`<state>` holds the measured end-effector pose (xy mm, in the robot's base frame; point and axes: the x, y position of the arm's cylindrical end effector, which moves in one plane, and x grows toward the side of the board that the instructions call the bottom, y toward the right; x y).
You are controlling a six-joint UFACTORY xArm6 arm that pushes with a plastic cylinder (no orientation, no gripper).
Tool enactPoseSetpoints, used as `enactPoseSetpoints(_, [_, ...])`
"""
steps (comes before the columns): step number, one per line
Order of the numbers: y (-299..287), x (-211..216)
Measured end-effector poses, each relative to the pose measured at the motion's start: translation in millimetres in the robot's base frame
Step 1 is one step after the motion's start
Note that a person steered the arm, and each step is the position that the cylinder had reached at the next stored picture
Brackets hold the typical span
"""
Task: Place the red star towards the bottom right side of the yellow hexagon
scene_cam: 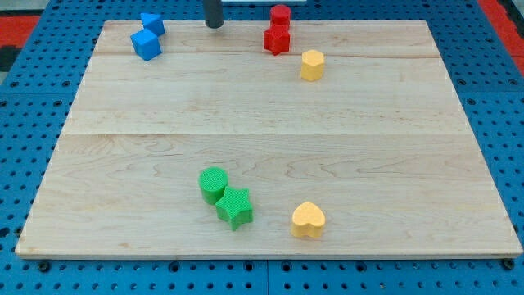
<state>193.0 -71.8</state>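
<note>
We judge the red star (277, 38) to be a light, rigid plastic block that slides readily on the smooth wooden board (262, 147); because its outline is pointed, a push against one point is likely to spin it, so contact belongs on a notch or flat flank in line with its centre. Nothing is grasped: our tool is a bare rod with no jaws, and my tip (214, 25) carries nothing and touches no block. The tip stands at the view's top edge of the board, well left of the red star and right of the two blue blocks (147, 39). The red star has a ridged side wall and a flat top, and sits near the view's top, right of centre, touching a red cylinder (281, 14) just behind it. The yellow hexagon (312, 65) lies just beside the star, below and to its right. To reach the hexagon's bottom right side, we judge the star must travel down and around it without knocking it. A green cylinder (213, 183) and a green star (235, 206) lie touching, with a yellow heart (309, 220) apart to their right, near the view's bottom.
</note>
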Motion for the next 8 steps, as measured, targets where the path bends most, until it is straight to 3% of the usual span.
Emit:
enactPoseSetpoints(2, [76.8,1.9])
enactPoseSetpoints(4, [74.9,130.7])
enactPoseSetpoints(5, [60.8,140.8])
enactPoseSetpoints(6, [2.2,118.9])
enactPoseSetpoints(7, [27.8,68.2])
enactPoseSetpoints(8, [105.8,80.2])
